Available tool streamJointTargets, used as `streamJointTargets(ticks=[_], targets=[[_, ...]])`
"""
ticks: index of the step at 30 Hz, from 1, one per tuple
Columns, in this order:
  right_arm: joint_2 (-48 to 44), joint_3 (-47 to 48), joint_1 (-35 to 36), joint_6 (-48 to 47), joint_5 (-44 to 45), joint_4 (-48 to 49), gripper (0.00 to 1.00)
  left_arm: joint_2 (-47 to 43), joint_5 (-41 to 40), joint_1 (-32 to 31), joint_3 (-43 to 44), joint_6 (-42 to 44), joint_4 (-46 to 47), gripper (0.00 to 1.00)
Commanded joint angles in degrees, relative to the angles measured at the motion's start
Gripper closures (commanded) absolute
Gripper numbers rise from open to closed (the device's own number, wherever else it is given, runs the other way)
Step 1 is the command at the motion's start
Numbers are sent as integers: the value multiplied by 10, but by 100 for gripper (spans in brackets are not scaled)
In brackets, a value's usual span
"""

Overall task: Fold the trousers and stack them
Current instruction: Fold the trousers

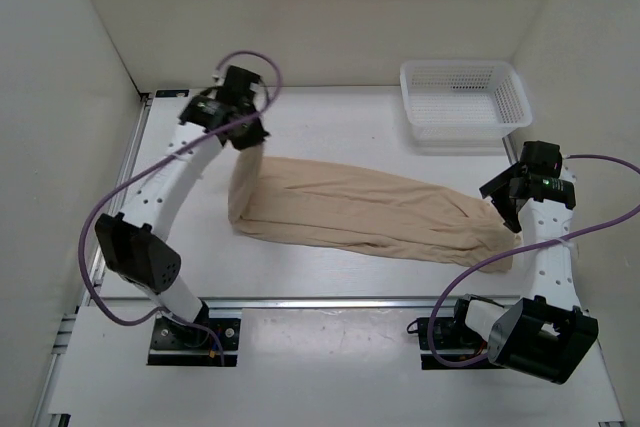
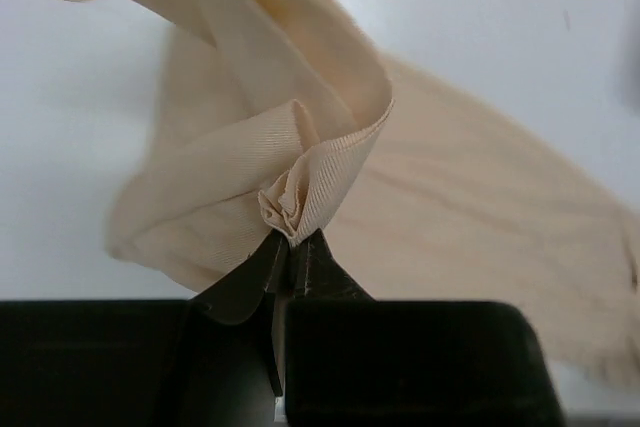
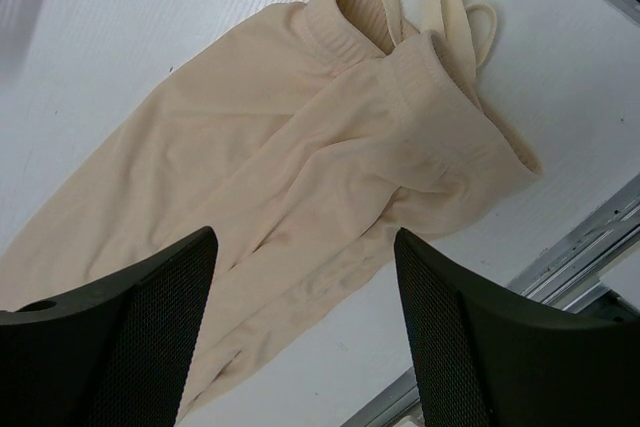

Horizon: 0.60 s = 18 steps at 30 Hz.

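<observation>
Your left claw (image 2: 290, 257) is pressed together on a small bunch of the trousers (image 1: 370, 212), pinching their left end and holding it up off the counter (image 1: 330, 117), so the cloth hangs from it in a short steep drape. The rest of the trousers lies flat across the middle of the counter, with the long axis running from far left to near right on a slight diagonal. The right end sits just under your right claw (image 1: 508, 197), which hovers over it spread wide and holds nothing. So the whole length lies to the right of the gripped end, and I judge that a fold would carry that end along this axis toward the right arm, the nearer arm to the resting end. The fabric is thin, soft and pale tan with a fine ribbed weave. It creases readily and puckers into tight pleats at the pinch, so expect it to sag and trail, not hold a shape. At the right end you can see thicker ribbed bands curled open, with narrow loops of cloth beside them. A white mesh basket (image 1: 462, 129) stands apart at the far right
</observation>
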Motion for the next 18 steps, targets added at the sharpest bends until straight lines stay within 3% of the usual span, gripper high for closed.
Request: streamJointTargets(ticks=[1,2,3,5,6,7,9,13,17,18], targets=[[-6,-1,2,-11,9,7,24,18,-26,-111,-42,-67,-28,90],[-6,-1,2,-11,8,7,24,38,-5,-176,-37,-67,-23,90],[-1,-1,2,-11,8,13,24,93,17,-205,-25,-67,-23,80],[5,-11,2,-11,2,13,24,159,64,-265,19,-50,-62,54],[5,-11,2,-11,-4,13,24,208,59,-279,70,-49,-85,29],[5,-11,2,-11,-4,13,24,220,46,-289,93,-49,-106,15],[-2,-18,2,-11,-4,13,24,221,27,-295,124,-49,-126,0],[-7,-31,2,-17,-4,18,24,177,35,-255,119,-32,-99,0],[-7,-37,2,-17,-32,23,24,165,45,-200,93,-5,-92,29],[-7,-42,2,-17,-32,23,24,157,45,-177,85,1,-92,49]])
